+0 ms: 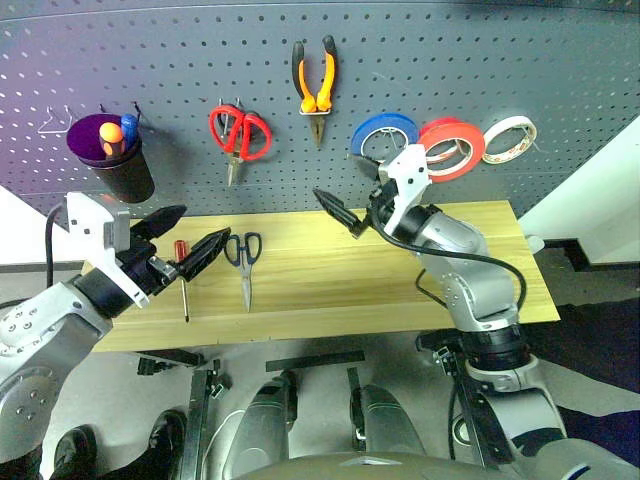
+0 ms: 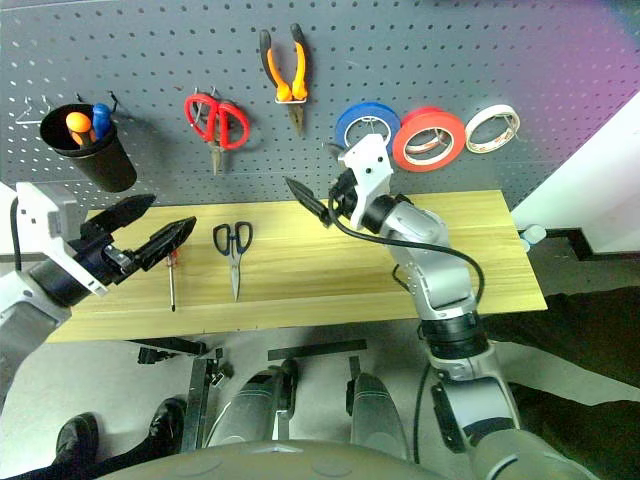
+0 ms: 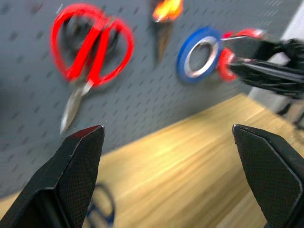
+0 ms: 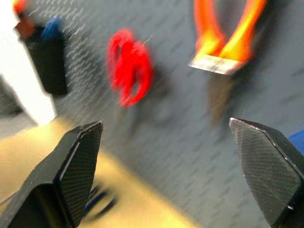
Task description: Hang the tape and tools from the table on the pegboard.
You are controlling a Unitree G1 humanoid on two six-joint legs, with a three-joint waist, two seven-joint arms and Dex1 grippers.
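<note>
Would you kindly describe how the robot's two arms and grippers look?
Both arms are rounded silver-grey metal with black joints and black cables. Each wrist carries a white boxy housing. The left gripper and right gripper each have two black, tapering fingers with cross-hatched pads.

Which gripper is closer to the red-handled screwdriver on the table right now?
Left. The left gripper hangs open high above the table, on the screwdriver's side. The right gripper is open well off toward the table's middle, beyond the dark-handled scissors.

Left claw point(image 1: 188, 237), right claw point(image 1: 342, 196) agape
</note>
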